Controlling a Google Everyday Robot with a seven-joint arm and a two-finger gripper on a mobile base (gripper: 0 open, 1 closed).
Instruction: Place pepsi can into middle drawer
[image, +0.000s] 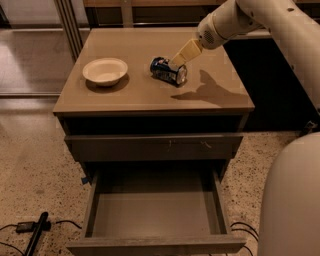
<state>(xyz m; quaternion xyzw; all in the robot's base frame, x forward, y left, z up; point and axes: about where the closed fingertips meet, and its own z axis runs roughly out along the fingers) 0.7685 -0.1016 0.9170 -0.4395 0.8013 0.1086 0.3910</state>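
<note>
The pepsi can (167, 71), dark blue with silver ends, lies on its side on the cabinet top (150, 97), right of centre. My gripper (178, 59), pale yellow at the end of the white arm, reaches in from the upper right, its tip just above and behind the can's right end, not yet touching it. The middle drawer (155, 215) is pulled out wide below, with its flat grey floor bare.
A white bowl (105, 71) stands on the cabinet top left of the can. A shut drawer front with pale scuffs (155, 146) sits above the open drawer. My white body (292, 200) fills the lower right. Cables and a black object (35, 232) lie on the floor at lower left.
</note>
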